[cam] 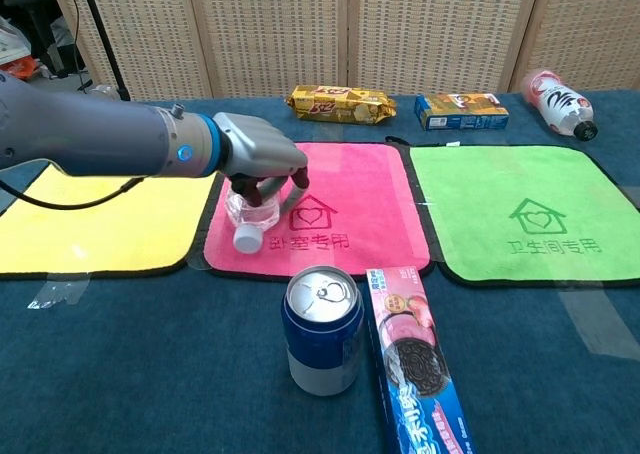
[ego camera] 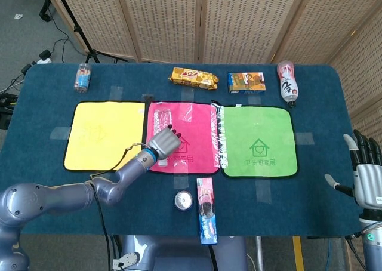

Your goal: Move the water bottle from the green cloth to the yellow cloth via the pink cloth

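A clear water bottle (cam: 250,214) with a white cap lies tilted over the left part of the pink cloth (cam: 350,204), cap towards me. My left hand (cam: 255,159) grips it from above. In the head view the bottle (ego camera: 161,119) shows just beyond the left hand (ego camera: 164,142), near the pink cloth's (ego camera: 194,136) border with the yellow cloth (ego camera: 104,135). The green cloth (ego camera: 258,139) on the right is bare. My right hand (ego camera: 365,175) hangs off the table's right edge, fingers apart and holding nothing.
A blue can (cam: 322,329) and an Oreo pack (cam: 410,359) sit in front of the pink cloth. Along the far edge lie a biscuit packet (ego camera: 192,77), a snack box (ego camera: 246,82), a pink-white bottle (ego camera: 287,83) and a small bottle (ego camera: 83,77).
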Available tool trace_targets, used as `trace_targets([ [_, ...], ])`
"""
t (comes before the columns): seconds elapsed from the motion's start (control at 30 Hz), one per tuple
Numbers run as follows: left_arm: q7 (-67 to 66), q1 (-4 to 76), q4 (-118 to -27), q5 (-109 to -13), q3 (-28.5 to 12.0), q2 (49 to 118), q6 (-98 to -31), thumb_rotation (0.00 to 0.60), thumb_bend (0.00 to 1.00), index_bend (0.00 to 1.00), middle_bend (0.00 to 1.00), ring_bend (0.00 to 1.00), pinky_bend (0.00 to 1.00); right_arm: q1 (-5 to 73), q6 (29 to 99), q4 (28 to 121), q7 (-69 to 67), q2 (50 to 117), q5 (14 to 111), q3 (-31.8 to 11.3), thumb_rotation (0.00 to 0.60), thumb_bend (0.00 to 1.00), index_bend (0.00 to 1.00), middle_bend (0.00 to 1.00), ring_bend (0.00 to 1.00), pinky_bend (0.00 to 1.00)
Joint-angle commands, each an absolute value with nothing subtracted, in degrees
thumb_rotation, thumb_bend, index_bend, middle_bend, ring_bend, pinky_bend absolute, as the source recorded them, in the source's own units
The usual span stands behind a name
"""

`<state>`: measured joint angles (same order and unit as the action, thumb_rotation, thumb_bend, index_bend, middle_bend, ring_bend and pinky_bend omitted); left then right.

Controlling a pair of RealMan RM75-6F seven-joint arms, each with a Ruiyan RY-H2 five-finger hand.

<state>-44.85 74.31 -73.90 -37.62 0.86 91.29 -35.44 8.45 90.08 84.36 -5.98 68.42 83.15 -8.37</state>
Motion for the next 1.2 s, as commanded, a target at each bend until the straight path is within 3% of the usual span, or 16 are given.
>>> trace_targets([
  [0.03, -47.29, 75.17, -76.31, -34.08, 3.08, 89.08, -37.73, 0.6, 1.0, 0.47, 0.28, 0.25, 0.21, 8.44, 89.86, 84.4, -5.83, 68.48, 83.18, -8.44, 0.6, 0.0, 0.0, 0.0, 0.0, 0.0],
  [0.47, -50.97, 76.23, -78.73, -26.21, 7.47, 86.33, -41.05, 0.6, 1.0, 0.47, 0.29, 0.25, 0.21, 8.62, 88.73, 84.83, -4.98, 68.68, 83.84, -8.39, 0.6, 0.0, 0.0, 0.0, 0.0, 0.0],
  [1.2, -49.02, 73.47, -83.5, -25.56, 11.13, 78.07, -43.36, 0.6, 1.0, 0.47, 0.29, 0.25, 0.21, 8.58, 87.79, 85.6, -4.66, 68.44, 84.34, -8.39, 0.6, 0.0, 0.0, 0.0, 0.0, 0.0],
])
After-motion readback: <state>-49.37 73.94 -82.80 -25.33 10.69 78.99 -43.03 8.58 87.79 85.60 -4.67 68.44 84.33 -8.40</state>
